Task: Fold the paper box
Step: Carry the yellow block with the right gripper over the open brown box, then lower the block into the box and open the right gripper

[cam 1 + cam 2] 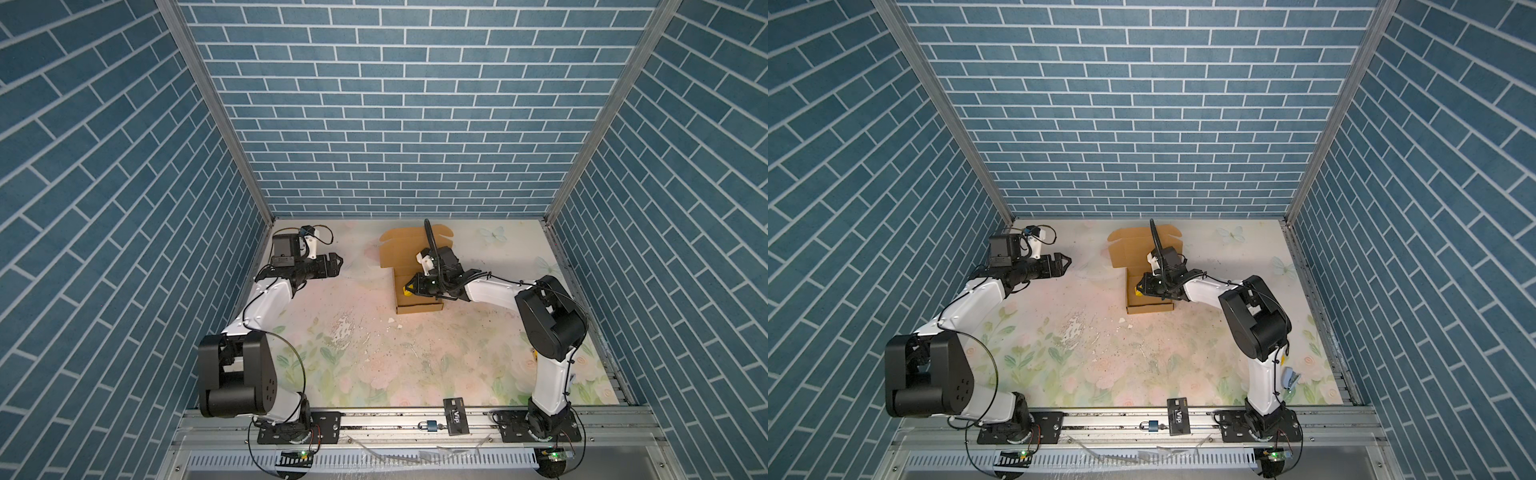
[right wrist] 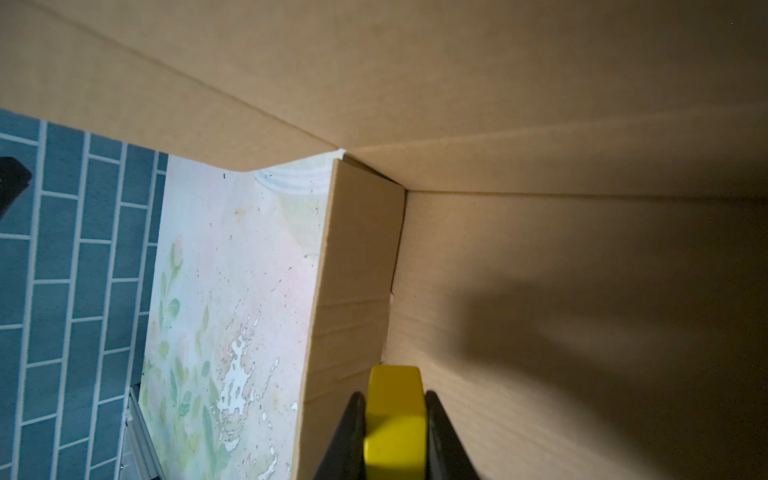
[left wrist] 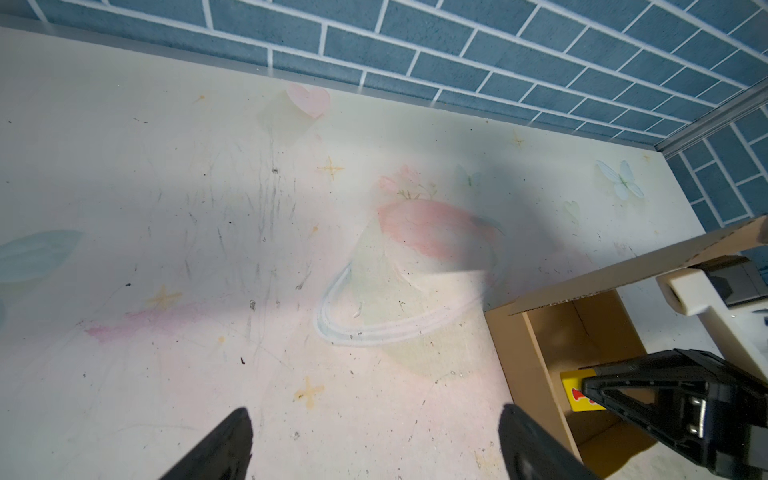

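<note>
Writing: black card (image 1: 456,421) on the front rail (image 1: 374,419) reads "VIP"; its smaller print is too small to read. Small padlock (image 1: 428,425) lies just beside it. Box (image 1: 419,308) is plain tan, unprinted. Yellow block (image 3: 575,392) carries a red mark, not legible.

Tabletop (image 1: 374,353): pale floral print with pink roses, green leaves and butterflies; scuffed, print chipped white near the middle. Walls (image 1: 395,124) on three sides: blue brick pattern, white joints, metal corner posts.

Box sits at the far middle of the tabletop, side walls up, lid flap open on the far side.

Right claw (image 2: 395,415) reaches inside the box, pinching the yellow block close to a side wall. Left claw (image 3: 374,444) is spread wide, empty, over bare tabletop to the box's left, apart from it
</note>
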Robot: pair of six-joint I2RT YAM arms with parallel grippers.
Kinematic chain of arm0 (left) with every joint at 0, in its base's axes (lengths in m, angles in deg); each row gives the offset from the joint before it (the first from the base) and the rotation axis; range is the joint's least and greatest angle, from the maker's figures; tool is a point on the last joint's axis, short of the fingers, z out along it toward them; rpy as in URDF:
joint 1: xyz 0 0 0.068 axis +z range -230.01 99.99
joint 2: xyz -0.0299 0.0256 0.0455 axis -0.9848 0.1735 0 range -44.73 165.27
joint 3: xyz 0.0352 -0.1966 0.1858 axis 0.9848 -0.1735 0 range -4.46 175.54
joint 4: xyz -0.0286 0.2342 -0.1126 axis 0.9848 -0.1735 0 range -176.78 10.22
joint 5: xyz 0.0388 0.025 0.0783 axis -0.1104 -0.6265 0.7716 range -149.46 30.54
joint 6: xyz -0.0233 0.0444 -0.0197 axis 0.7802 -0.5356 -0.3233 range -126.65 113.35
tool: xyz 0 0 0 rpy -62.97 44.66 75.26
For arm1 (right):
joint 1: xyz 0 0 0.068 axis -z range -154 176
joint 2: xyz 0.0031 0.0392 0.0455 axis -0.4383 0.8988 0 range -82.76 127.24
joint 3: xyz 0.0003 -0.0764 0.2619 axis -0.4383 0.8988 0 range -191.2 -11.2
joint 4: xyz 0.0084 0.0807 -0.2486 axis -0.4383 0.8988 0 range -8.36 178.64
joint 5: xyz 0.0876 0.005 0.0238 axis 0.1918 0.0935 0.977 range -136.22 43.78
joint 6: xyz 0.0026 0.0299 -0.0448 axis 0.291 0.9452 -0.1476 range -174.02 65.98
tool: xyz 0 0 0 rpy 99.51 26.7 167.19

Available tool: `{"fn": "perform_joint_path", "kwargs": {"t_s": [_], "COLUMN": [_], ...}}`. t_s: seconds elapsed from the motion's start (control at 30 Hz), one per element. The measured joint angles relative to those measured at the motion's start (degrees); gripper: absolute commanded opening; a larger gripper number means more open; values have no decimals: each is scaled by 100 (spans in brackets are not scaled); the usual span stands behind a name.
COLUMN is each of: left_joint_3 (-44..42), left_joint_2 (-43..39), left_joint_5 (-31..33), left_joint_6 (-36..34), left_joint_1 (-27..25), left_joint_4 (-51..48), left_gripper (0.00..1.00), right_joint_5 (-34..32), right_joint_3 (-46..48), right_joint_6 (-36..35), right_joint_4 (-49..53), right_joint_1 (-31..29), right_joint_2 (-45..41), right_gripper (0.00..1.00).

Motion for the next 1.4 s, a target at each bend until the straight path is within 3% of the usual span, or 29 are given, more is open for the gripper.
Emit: {"fn": "perform_joint_path", "kwargs": {"t_s": [0.3, 0.87, 1.4], "left_joint_3": [0, -2, -4], "left_joint_2": [4, 66, 92], "left_joint_5": [4, 13, 28], "left_joint_6": [-2, -4, -20], "left_joint_1": [0, 0, 0], "left_joint_4": [44, 85, 107], "left_gripper": [94, 94, 94], "right_joint_5": [-76, -820, -1287], "right_joint_3": [-92, -435, -691], "right_joint_6": [-7, -461, -748], "right_joint_4": [140, 1165, 1836], "right_joint_1": [-33, -59, -74], "right_joint_2": [199, 293, 192], "right_gripper": [24, 34, 49]}}
